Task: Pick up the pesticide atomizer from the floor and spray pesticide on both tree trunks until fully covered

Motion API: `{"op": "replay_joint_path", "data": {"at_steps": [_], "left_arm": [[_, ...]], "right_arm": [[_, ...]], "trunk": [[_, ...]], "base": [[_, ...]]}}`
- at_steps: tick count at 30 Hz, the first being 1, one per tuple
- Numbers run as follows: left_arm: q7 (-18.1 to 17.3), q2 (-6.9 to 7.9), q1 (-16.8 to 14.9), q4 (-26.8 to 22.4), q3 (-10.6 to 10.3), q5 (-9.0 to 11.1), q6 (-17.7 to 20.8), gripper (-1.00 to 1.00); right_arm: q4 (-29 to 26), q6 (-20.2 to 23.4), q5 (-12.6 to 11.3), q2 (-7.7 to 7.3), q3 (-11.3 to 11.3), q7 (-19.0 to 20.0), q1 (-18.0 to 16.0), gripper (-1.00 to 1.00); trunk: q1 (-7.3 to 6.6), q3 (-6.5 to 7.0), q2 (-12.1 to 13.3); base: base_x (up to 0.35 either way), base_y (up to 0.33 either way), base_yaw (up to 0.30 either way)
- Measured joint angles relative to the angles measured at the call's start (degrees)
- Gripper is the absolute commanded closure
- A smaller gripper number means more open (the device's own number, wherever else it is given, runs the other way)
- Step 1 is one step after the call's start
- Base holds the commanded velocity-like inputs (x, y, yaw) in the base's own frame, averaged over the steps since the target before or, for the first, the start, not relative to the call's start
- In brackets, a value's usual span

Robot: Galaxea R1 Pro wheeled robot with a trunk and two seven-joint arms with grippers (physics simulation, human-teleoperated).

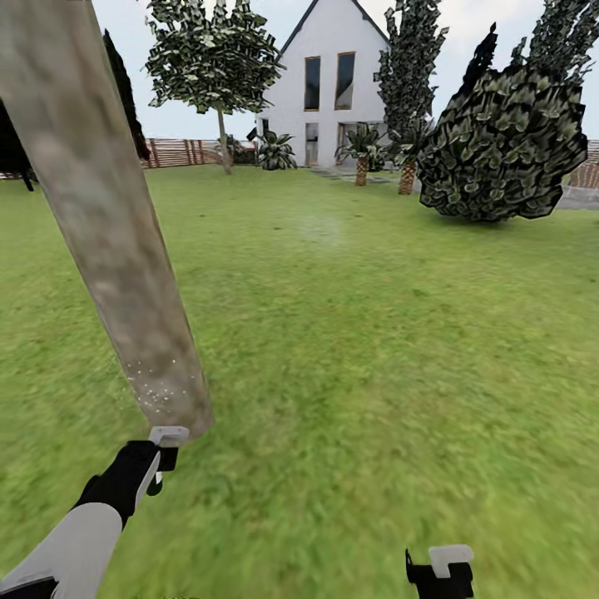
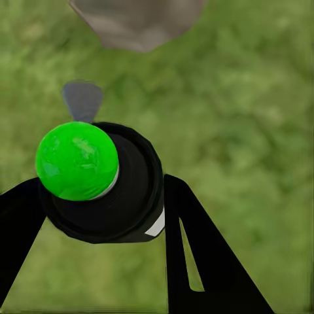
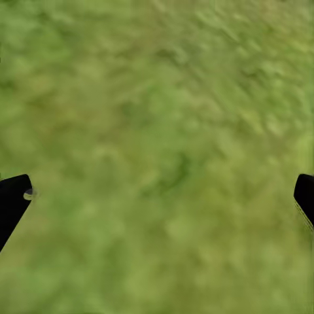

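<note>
Left gripper clamped on the pesticide atomizer, green cap up, black fingers either side. Nozzle close to the foot of the near tree trunk, where white specks dot the bark. Lawn all round. Second tree far off by the fence. Right gripper spread wide, empty, over grass.

Tree trunk, left of the head frame: pale beige-grey, brown mottling, white speckles near its base. Lawn: mottled green throughout. House, upper centre: white walls, dark windows. Fence, upper left: brown slats. Bush, upper right: dark green with pale flecks. Atomizer, left wrist frame centre: black body, bright green round cap.
</note>
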Motion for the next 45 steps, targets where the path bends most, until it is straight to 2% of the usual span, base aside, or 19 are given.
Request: {"op": "replay_joint_path", "data": {"at_steps": [6,20,45], "left_arm": [[0.0,0.02,0.0,-0.08,0.0,-0.01,0.0,1.0],[0.0,0.02,0.0,-0.09,0.0,0.01,0.0,1.0],[-0.15,-0.27,0.0,0.06,0.09,0.14,-0.2,1.0]], "right_arm": [[0.0,0.0,0.04,0.03,0.04,0.06,0.0,-1.0],[0.0,0.0,0.09,-0.01,-0.01,0.07,0.0,-1.0],[0.0,0.0,0.09,0.07,0.0,0.07,0.0,-1.0]], "trunk": [[0.0,0.0,0.0],[0.0,0.0,0.0],[0.0,0.0,0.0]], "base": [[0.081,-0.265,0.26],[0.086,-0.265,0.015],[0.095,-0.265,0.273]]}}
